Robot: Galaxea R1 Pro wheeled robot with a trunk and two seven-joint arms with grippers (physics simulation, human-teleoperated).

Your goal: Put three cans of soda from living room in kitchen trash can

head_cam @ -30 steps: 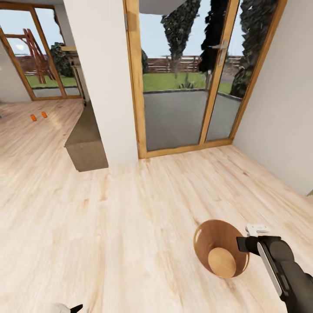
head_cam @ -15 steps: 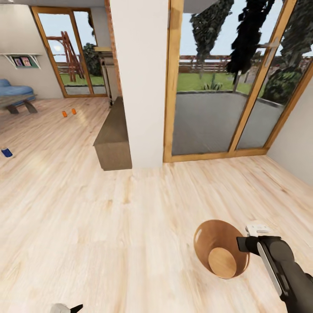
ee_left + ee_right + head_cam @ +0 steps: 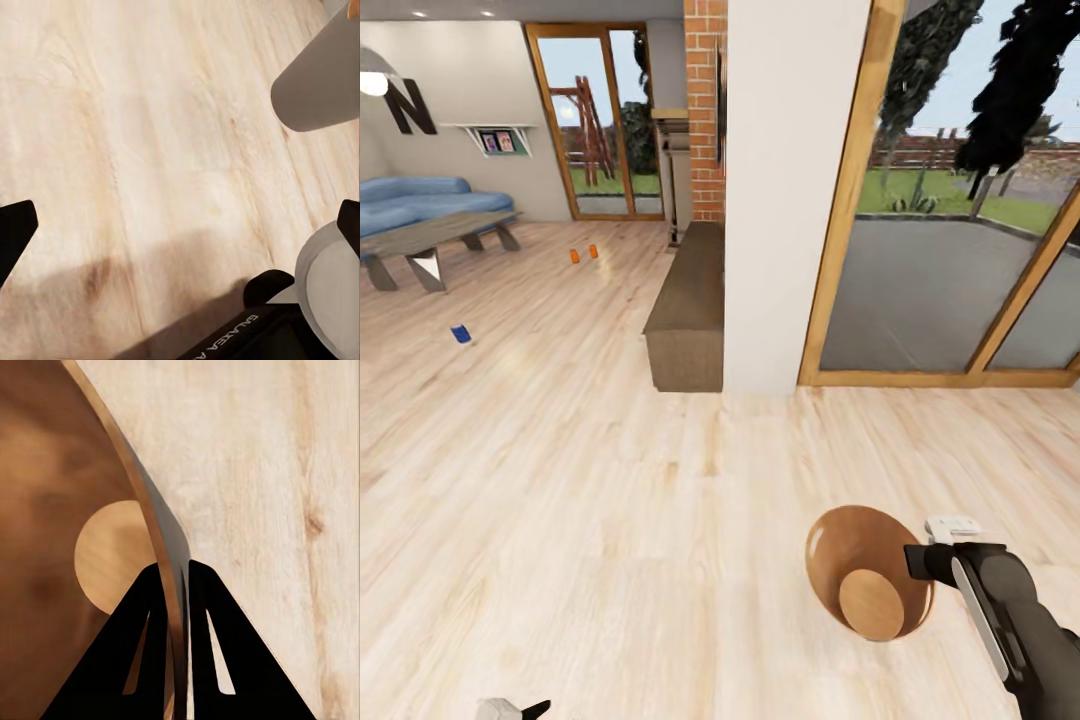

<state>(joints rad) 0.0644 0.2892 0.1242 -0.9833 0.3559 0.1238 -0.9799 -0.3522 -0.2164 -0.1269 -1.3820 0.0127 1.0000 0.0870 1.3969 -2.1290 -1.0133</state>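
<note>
Wood floor ahead; upper left, three soda cans [image 3: 583, 254]. Our right gripper [image 3: 174, 577] pinches the trash can [image 3: 850, 560] rim; left gripper [image 3: 180, 225] spread; next we approach the cans

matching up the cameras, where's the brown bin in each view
Head view: the brown bin sits low and right of centre, its rim pinched by the right gripper.
Left wrist view: I can't pick it out; I see wood floor.
Right wrist view: the bin wall takes the picture's left, the rim between the two fingers.
Shared landmark: the pale wood floor.
</note>
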